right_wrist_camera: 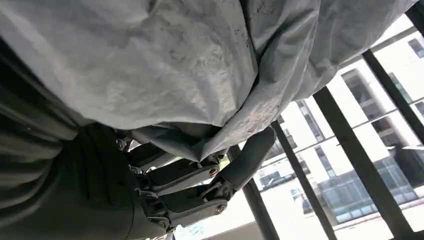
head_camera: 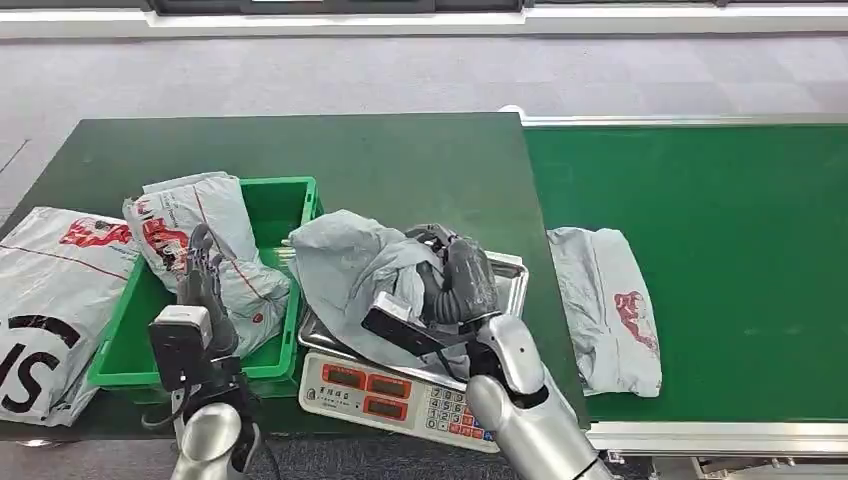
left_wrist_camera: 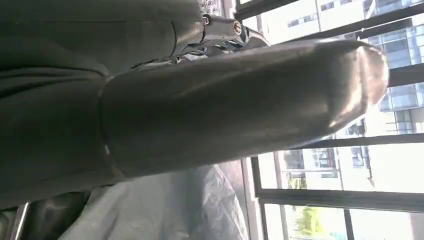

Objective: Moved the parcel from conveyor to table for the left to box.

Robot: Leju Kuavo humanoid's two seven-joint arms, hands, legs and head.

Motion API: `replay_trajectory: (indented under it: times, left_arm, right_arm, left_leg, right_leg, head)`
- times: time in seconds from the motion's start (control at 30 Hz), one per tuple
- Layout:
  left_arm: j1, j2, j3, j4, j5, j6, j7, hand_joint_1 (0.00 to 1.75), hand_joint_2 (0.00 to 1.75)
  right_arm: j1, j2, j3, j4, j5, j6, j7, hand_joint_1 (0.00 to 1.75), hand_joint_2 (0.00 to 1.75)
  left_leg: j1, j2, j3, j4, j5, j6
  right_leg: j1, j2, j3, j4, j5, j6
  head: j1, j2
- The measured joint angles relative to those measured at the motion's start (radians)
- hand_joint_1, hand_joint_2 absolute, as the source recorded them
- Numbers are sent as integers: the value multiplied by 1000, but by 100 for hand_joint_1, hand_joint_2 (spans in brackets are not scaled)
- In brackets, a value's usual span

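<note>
Right robot hand [head_camera: 462, 285] gripping grey parcel [head_camera: 350, 262] over scale tray [head_camera: 512, 272], fingers [right_wrist_camera: 190, 172] pinching only loose film. Risking slipping or snagging on the green bin [head_camera: 275, 200]. Left robot hand [head_camera: 203, 275] hovering there, grip unclear.

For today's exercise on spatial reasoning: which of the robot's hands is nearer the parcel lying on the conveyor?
Right. The right hand grips a grey parcel over the scale, beside the conveyor parcel. The left hand is over the green bin, farther away.

Left-edge parcel [head_camera: 50, 300] cut off by frame.
</note>
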Motion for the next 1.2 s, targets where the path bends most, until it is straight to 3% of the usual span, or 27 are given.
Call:
replay_trajectory:
  times: [0.03,0.07,0.4,0.67,0.7,1.2]
  left_arm:
    - [0,0,0,0,0,0,0,0,0]
    - [0,0,0,-1,0,0,0,0,0]
    - [15,0,0,-18,-37,-5,16,0,0]
    - [53,0,-1,-54,26,-187,57,0,0]
    - [58,0,-2,-53,32,-202,58,0,0]
    - [51,-2,-27,-54,15,-190,69,0,0]
  right_arm:
    - [2,-1,0,-3,0,0,0,175,175]
    - [3,-2,0,-6,0,0,0,0,175]
    - [46,-19,-10,-101,-9,2,10,0,175]
    - [154,-57,-45,-338,-21,-115,-35,0,175]
    - [170,-63,-50,-370,-20,-130,-36,0,0]
    - [244,-92,-127,-458,29,-67,62,0,0]
  left_leg:
    - [0,0,0,0,0,0]
    - [0,0,0,0,0,0]
    - [0,0,0,0,0,0]
    - [0,0,0,0,-2,1]
    - [0,0,0,0,-2,1]
    - [0,2,1,0,-2,1]
  right_leg:
    - [0,0,0,0,0,0]
    - [0,0,0,0,0,0]
    - [0,0,0,0,0,0]
    - [0,-1,0,0,-1,0]
    - [0,0,0,0,-1,0]
    - [0,1,0,-1,-1,0]
  head:
    - [0,0]
    - [0,0]
    - [0,0]
    - [0,0]
    - [0,0]
    - [0,0]
